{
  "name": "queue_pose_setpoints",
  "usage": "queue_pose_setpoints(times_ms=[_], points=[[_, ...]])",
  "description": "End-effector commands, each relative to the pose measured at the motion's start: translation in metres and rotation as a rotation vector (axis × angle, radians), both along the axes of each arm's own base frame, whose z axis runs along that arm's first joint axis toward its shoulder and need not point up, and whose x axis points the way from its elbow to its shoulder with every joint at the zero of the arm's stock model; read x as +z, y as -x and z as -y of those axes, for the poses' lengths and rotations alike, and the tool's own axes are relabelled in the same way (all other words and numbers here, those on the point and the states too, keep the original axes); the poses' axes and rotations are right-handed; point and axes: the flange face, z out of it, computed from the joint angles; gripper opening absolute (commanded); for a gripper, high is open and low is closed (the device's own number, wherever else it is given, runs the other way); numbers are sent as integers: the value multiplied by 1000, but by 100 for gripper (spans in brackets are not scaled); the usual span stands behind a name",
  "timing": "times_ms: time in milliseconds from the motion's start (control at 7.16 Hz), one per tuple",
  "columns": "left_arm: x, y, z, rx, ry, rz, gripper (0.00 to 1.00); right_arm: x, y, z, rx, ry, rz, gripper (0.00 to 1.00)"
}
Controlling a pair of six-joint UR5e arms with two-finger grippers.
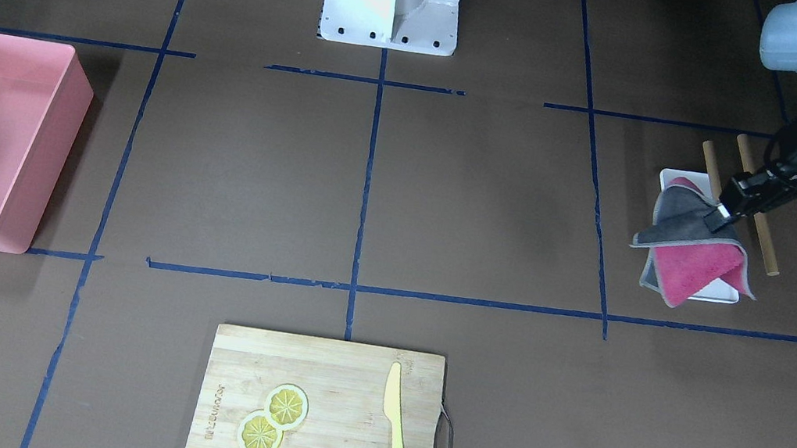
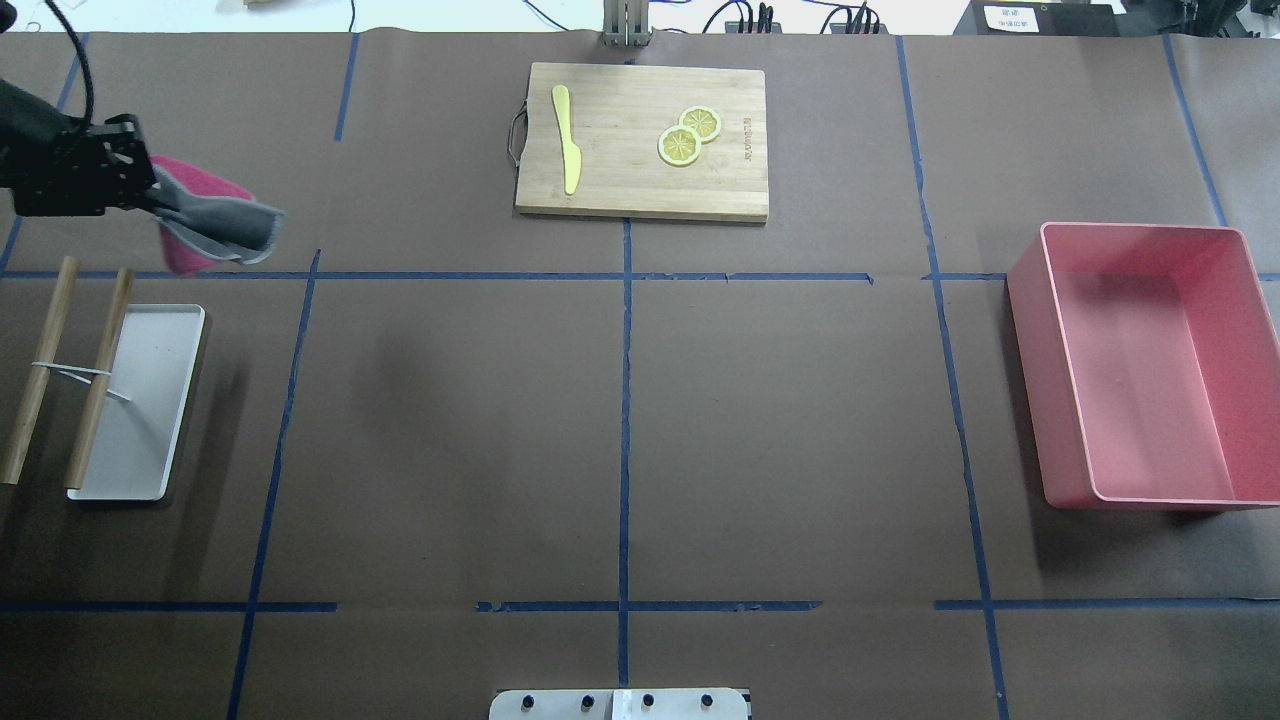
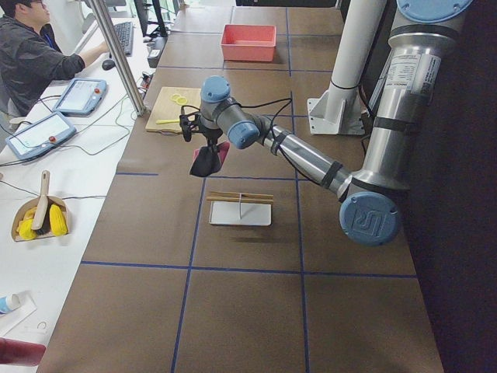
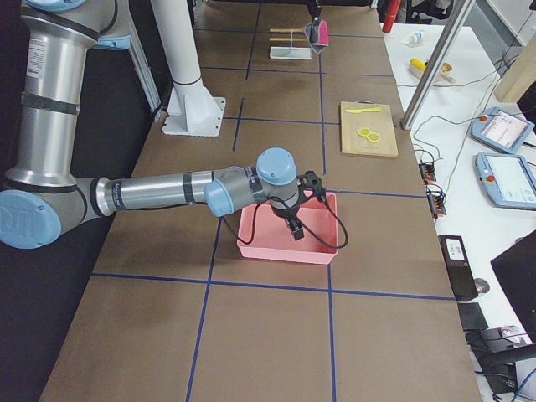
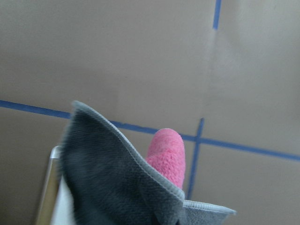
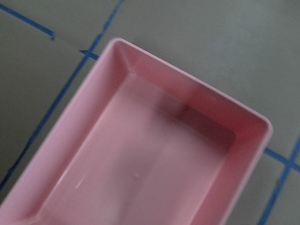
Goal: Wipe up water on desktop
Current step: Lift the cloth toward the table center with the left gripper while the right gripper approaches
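Cloth (only one) hangs pinched in left gripper above desktop; right gripper: cannot tell.

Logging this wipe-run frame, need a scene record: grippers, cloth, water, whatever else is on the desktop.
left gripper: shut on cloth, held above the desktop near the white tray
right gripper: over the pink bin; open or shut unclear
cloth: grey and pink, folded, hanging
water: none discernible
other: cutting board with yellow knife and two lemon slices; two wooden rods at the tray's edge
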Motion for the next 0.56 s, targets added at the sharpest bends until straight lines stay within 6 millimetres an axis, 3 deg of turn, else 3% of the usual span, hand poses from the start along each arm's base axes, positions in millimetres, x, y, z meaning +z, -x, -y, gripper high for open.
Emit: queue_pose_setpoints(times_ms=[0, 279, 419], points=[[-56, -49, -9, -20, 113, -93, 0, -64, 72, 33, -127, -141, 55, 100], [-108, -81, -18, -61, 248, -183, 0, -145, 112, 53, -132, -237, 103, 100], [-127, -91, -22, -75, 308, -217, 1, -183, 144, 53, -172, -299, 131, 100]])
